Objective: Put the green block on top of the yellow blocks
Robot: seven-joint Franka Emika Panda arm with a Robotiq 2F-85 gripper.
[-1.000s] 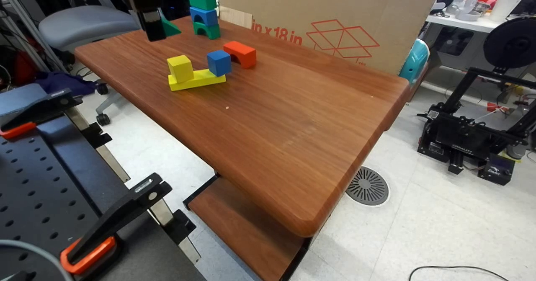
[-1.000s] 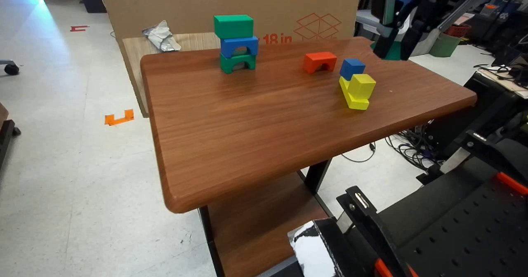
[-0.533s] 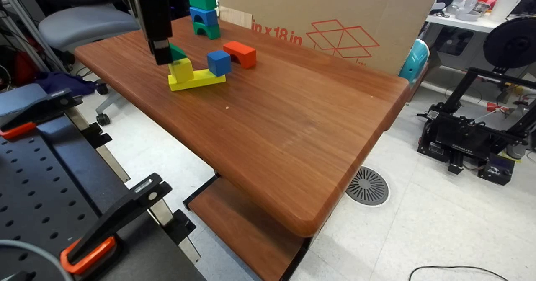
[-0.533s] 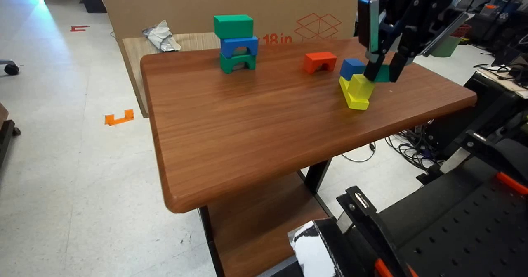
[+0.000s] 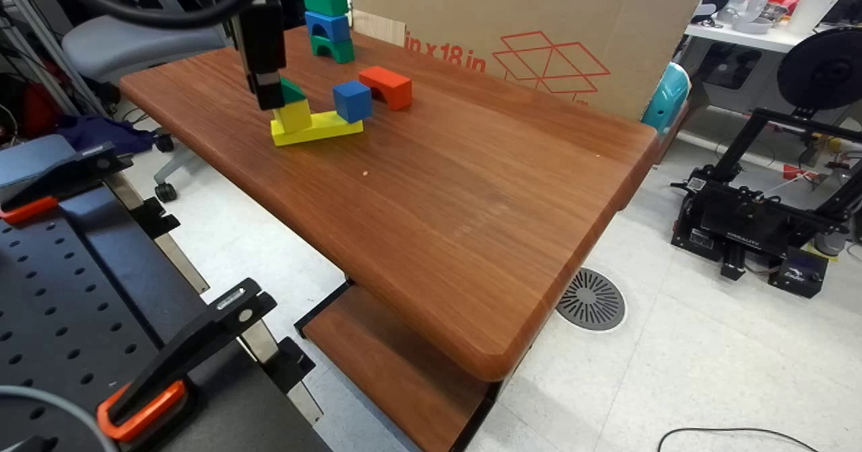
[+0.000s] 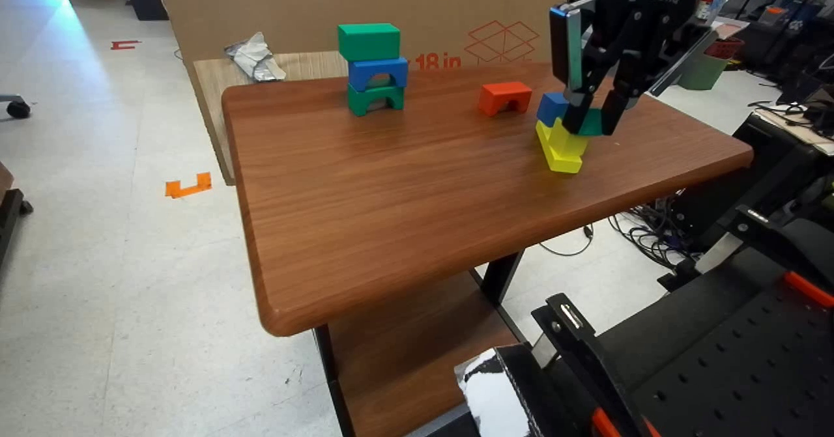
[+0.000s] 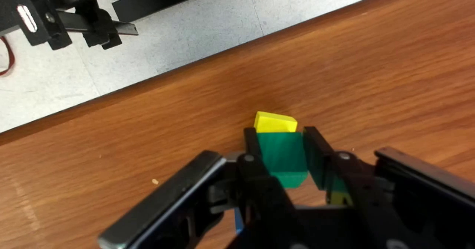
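My gripper (image 6: pixel 592 129) is shut on the small green wedge-shaped block (image 6: pixel 591 122), which also shows between the fingertips in the wrist view (image 7: pixel 284 150). It holds the green block right over the upright yellow block (image 5: pixel 293 116). Whether the two touch I cannot tell. The upright yellow block stands on one end of a flat yellow block (image 5: pixel 328 127), which lies on the table. In an exterior view (image 6: pixel 568 141) the left finger covers part of the upright yellow block. In the wrist view the yellow (image 7: pixel 275 122) shows just beyond the green block, the rest hidden below it.
A blue cube (image 5: pixel 352 102) stands at the flat yellow block's far end, close to the gripper. An orange-red arch (image 5: pixel 390 88) is beside it. A green and blue tower (image 6: pixel 371 69) stands at the back. The table's edge (image 7: pixel 222 54) runs near the blocks; a cardboard box (image 5: pixel 572 27) stands behind.
My gripper has moved down to the yellow blocks, carrying the green block from above the table to the top of the upright yellow block. The other blocks have not moved.
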